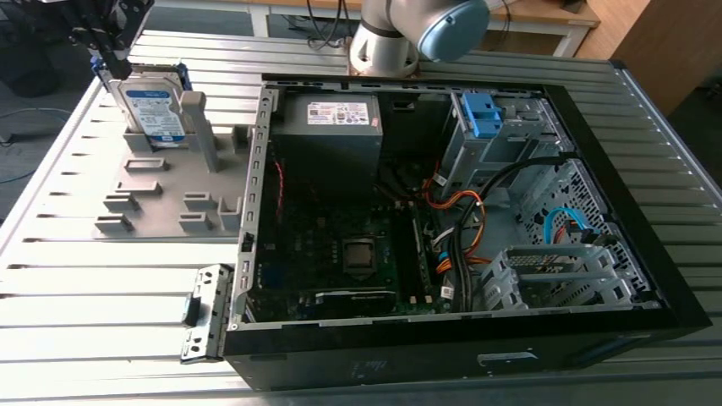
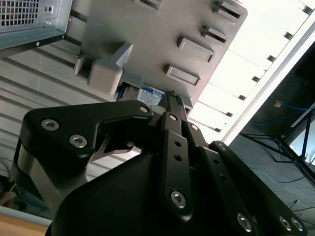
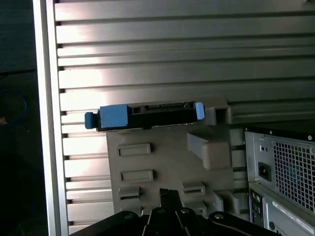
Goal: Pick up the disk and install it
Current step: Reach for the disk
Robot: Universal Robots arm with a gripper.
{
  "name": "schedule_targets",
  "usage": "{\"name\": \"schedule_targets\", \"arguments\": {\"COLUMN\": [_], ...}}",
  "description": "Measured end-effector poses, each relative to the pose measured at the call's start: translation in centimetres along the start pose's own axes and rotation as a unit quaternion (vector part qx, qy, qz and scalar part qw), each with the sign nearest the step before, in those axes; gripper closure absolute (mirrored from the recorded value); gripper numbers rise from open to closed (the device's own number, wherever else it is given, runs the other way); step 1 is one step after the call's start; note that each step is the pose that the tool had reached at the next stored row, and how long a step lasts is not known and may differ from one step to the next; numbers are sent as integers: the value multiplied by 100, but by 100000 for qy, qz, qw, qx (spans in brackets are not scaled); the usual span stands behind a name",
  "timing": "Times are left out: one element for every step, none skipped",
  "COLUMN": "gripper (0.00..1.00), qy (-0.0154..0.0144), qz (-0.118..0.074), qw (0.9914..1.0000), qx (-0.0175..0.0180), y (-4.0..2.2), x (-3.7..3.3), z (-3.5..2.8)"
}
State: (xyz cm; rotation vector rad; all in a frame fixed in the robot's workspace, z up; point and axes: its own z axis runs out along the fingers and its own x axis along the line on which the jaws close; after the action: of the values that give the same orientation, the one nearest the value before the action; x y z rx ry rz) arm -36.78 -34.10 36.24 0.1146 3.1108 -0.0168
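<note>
The disk (image 1: pixel 152 106) stands on edge in a grey holder (image 1: pixel 158 199) on the slatted table, at the exterior view's upper left, with its white-and-blue label showing. My gripper (image 1: pixel 111 63) hangs just above the disk's top corner and does not hold it. In the first wrist view the disk (image 3: pixel 147 114) shows edge-on with blue rails at both ends, beyond my gripper (image 3: pixel 170 194), whose fingers are together. In the second wrist view a corner of the disk's label (image 2: pixel 150 94) shows just past my shut gripper (image 2: pixel 173 97).
An open black computer case (image 1: pixel 631 254) lies at the exterior view's right of the holder, with a grey power supply (image 1: pixel 333 127), cables and a drive cage carrying a blue bracket (image 1: pixel 479 114). The arm's base (image 1: pixel 384 42) stands behind it. The table edge (image 3: pixel 44 123) runs near the disk.
</note>
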Motion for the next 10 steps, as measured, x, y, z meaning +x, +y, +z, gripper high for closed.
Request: {"name": "schedule_targets", "arguments": {"gripper": [89,89,89,89,89,89,89,89,89,89], "qy": [-3,-3,-12,-14,-12,-5,-3,-2,0,2], "qz": [-3,-4,0,6,7,0,-1,1,3,-2], "qw": [100000,100000,100000,100000,100000,100000,100000,100000,100000,100000], "qx": [-1,-1,-6,-8,-8,-6,-4,-5,-4,-2], "y": [22,42,60,79,97,115,129,139,143,142], "x": [13,27,43,58,75,90,107,114,117,117], "z": [9,16,24,30,34,38,42,44,44,44]}}
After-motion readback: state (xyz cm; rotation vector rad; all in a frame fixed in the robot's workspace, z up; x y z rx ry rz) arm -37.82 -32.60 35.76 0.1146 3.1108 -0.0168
